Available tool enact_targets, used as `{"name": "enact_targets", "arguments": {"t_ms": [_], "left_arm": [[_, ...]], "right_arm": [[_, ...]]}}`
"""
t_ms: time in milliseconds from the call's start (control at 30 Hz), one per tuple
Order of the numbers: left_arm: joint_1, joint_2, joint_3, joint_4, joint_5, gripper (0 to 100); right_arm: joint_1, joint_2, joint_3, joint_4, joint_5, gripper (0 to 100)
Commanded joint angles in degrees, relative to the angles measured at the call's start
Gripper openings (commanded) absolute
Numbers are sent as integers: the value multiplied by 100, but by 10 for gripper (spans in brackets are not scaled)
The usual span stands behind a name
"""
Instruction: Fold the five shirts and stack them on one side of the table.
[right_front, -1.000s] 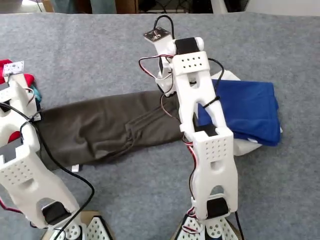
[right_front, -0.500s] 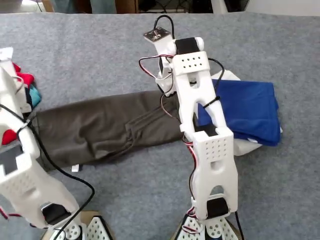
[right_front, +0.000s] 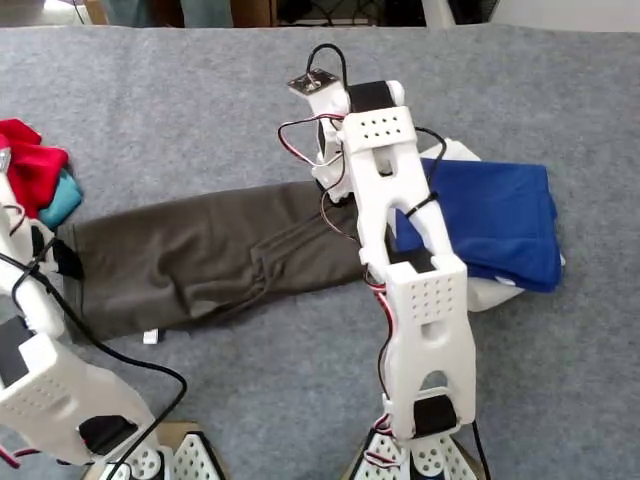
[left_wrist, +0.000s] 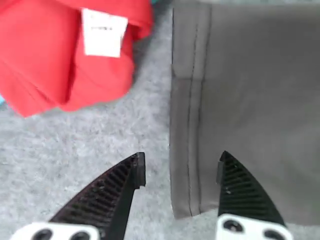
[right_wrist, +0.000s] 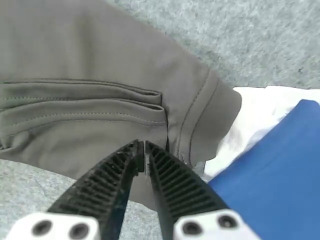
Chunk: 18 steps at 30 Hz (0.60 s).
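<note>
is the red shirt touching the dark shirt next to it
Apart. The left wrist view shows a strip of bare table between the red shirt and the dark shirt.

My right arm (right_front: 385, 170) covers one end of the olive-grey cotton shirt (right_front: 200, 260); the folded blue shirt (right_front: 490, 220) hides most of the crumpled white shirt (right_front: 488, 295) beneath it.

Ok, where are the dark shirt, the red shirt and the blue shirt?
dark shirt (right_front: 190, 260), high view, middle of its spread body.
red shirt (left_wrist: 45, 65), left wrist view, middle of its bunched fabric.
blue shirt (right_front: 495, 220), high view, centre of its folded top.
</note>
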<state>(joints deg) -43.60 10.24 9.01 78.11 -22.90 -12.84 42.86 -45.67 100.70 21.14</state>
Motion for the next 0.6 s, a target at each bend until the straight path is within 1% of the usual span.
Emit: {"name": "enact_targets", "arguments": {"t_ms": [0, 100, 167, 367, 567], "left_arm": [[4, -114, 251, -404, -26, 252], [22, -105, 716, -1046, -9, 252], [119, -114, 989, -1301, -26, 252], [171, -105, 1367, -1407, -18, 252], [171, -105, 1411, -1407, -9, 246]], "right_arm": [[-53, -338, -22, 9, -18, 15], [-62, -338, -22, 9, -18, 15], [-62, -338, -22, 9, -18, 15], [-70, -338, -22, 9, -18, 15], [-70, -338, -22, 9, -18, 15]]}}
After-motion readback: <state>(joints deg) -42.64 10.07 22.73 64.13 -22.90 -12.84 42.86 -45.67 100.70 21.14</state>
